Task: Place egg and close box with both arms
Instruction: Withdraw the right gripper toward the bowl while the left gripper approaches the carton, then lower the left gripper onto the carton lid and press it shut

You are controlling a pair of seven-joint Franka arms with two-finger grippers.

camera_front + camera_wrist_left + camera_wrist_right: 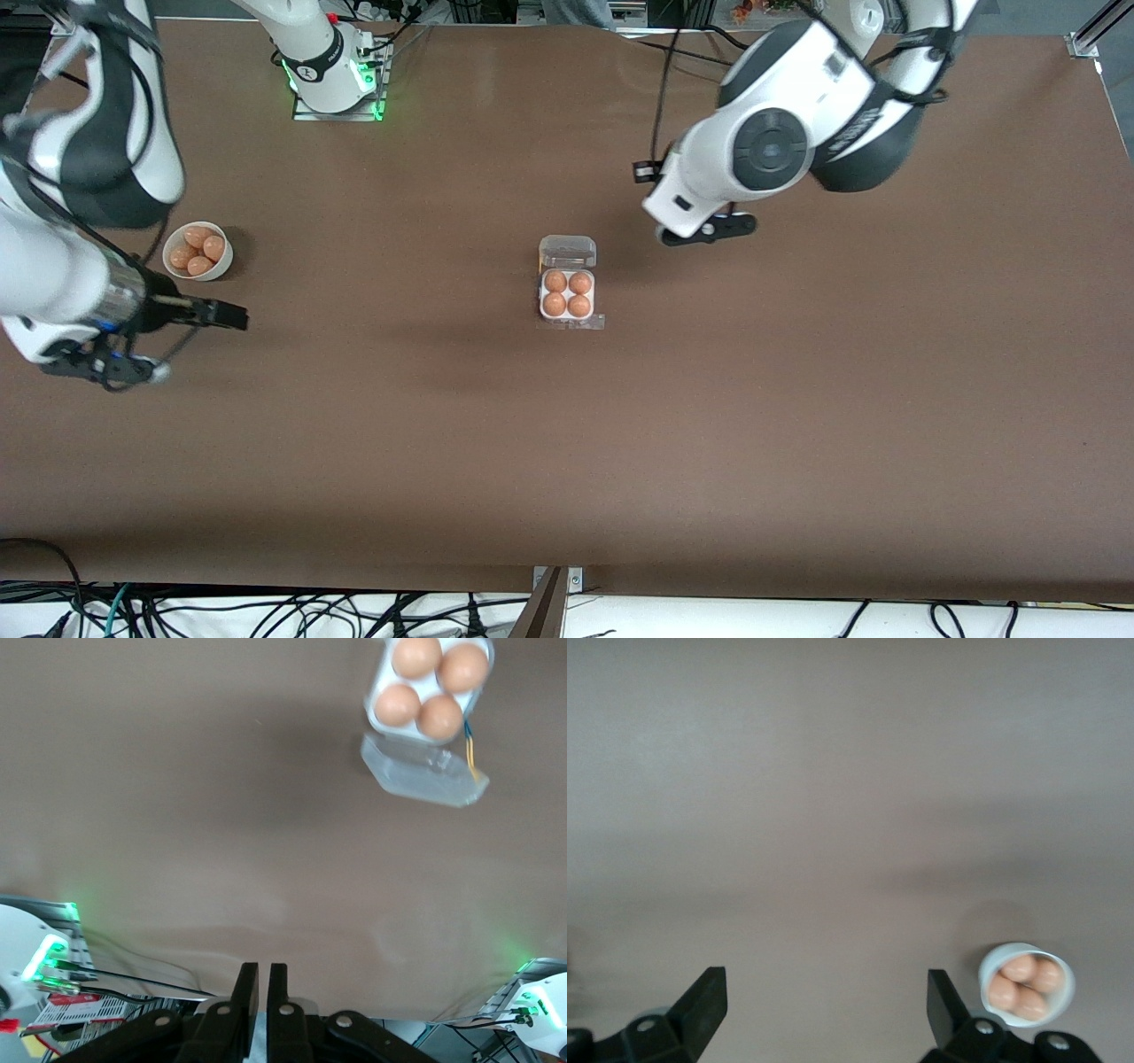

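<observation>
Both pincers are mine, and neither holds anything. Going from the front camera outward, my right pincer comes first: it hangs high over bare desk toward the right arm's end, fingers spread wide, and this arm waits. A little farther from the camera sits the white bowl with spare brown eggs in it.

Near the middle of the desk is the box. All four cells of its whitish tray are filled, so the egg is already in place, and I cannot tell it from its three neighbours. The clear lid lies flat and open, hinged along the tray's edge farther from the camera.

My left pincer is over bare desk beside the box, toward the left arm's end, its fingers pressed nearly together and empty.

What remains, I judge, is closing. The lid looks thin, light and springy, and probably slippery; the whole carton would likely skid if pushed from one side only. I would steady the tray's rim with one pincer and fold the lid with narrow fingertips at its free edge, pressing gently because the eggs beneath are fragile.

Room is generous: open brown surface all round the box, desk edges well apart from it, the bowl well off.
</observation>
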